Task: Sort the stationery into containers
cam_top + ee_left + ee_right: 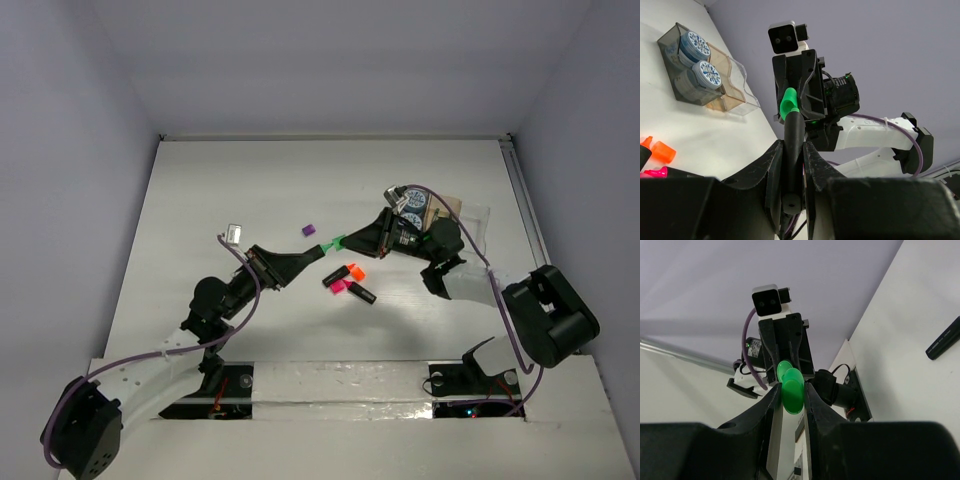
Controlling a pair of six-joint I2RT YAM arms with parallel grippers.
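A black highlighter with a green cap [333, 243] hangs above the table middle between both grippers. My left gripper [322, 250] is shut on its black body [793, 150]. My right gripper [347, 241] is shut on the green cap [791, 390], facing the left gripper [785, 342]. The dark grey holder [669, 42] holds two round blue-and-white pieces [706, 74]. The clear box with tan insert [742, 97] stands against it. In the top view both sit at the right [467, 215], partly hidden by my right arm.
On the table below the grippers lie two black markers, an orange cap and a pink cap. A loose purple cap [309, 230] lies farther back. A small camera sits on my left arm.
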